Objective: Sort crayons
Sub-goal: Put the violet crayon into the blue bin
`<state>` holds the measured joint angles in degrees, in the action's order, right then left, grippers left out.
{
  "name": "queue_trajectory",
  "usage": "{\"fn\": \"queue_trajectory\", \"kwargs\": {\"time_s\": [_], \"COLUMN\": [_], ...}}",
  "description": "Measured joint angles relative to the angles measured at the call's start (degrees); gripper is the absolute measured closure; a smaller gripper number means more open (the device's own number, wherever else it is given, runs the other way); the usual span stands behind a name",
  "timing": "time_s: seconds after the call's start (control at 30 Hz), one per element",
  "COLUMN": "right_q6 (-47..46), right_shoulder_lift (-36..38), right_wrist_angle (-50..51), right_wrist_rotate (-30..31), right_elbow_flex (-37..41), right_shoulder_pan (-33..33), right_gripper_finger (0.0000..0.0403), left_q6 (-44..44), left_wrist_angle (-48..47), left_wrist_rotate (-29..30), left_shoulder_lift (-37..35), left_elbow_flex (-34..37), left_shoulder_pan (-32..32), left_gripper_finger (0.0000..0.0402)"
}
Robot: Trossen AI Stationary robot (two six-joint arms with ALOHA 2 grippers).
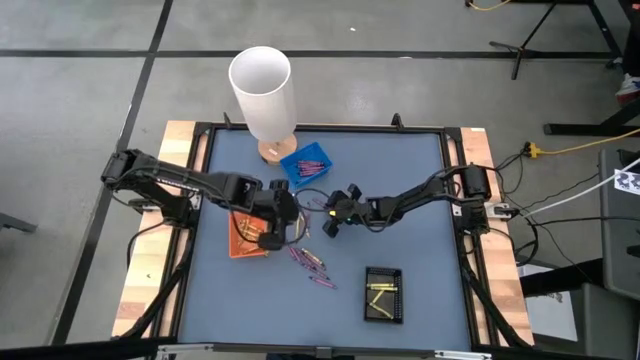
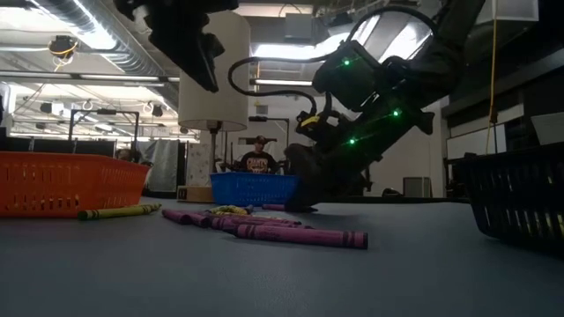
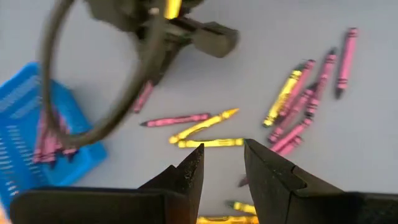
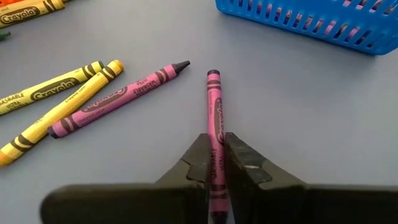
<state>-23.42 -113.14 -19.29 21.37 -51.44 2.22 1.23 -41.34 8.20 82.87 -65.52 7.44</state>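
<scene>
1. The right end effector [image 4: 216, 163] is down at the table [image 1: 400, 200] near its middle, just right of the blue tray [image 1: 306, 165]. Its two dark fingers [image 4: 245, 163] are clenched on the lower part of a purple-pink crayon [image 4: 214, 106], which runs out between them and lies flat on the table, its far end pointing toward the blue tray.
2. The left end effector [image 3: 222, 171] hangs above the table beside the orange tray [image 1: 243, 240], left of the right one. Its jaws stand apart with a clear gap between them; nothing is held and nothing is touched.
3. Below the left end effector lie loose crayons: a yellow pair [image 3: 205, 132] and a single purple-pink one [image 3: 176, 119] beside them, with a cluster of purple-pink sticks [image 3: 311, 102] farther off.
4. In the right wrist view, a second purple-pink crayon [image 4: 118, 99] and two yellow crayons [image 4: 59, 106] lie just beside the gripped one, apart from it.
5. The blue tray holds purple-pink crayons, seen through its slotted wall.
6. The black tray [image 1: 384, 294] sits on the near right of the table with yellow crayons in it.
7. More purple-pink crayons [image 1: 312, 262] lie scattered between the orange tray and the black tray.
8. A white cylinder on a round wooden base [image 1: 265, 95] stands at the far edge, just left of the blue tray.
</scene>
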Motion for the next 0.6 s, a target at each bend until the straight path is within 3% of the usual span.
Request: {"fn": "queue_trajectory", "kwargs": {"time_s": [0.3,0.6], "right_q6": [9.19,22.43], "right_shoulder_lift": [-0.11,-0.11], "right_wrist_angle": [0.32,7.00], "right_wrist_rotate": [-0.36,1.28], "right_elbow_flex": [-6.63,-16.53], "right_shoulder_pan": [-0.09,-2.26], "right_gripper_finger": [0.0381,0.0378], "left_q6": [4.32,7.77], "left_wrist_angle": [3.92,14.65], "left_wrist_rotate": [-0.22,-0.07], "left_shoulder_lift": [0.07,0.09], "left_elbow_flex": [6.88,16.21], "left_shoulder_pan": [4.42,7.02], "left_gripper_finger": [0.0303,0.0303]}}
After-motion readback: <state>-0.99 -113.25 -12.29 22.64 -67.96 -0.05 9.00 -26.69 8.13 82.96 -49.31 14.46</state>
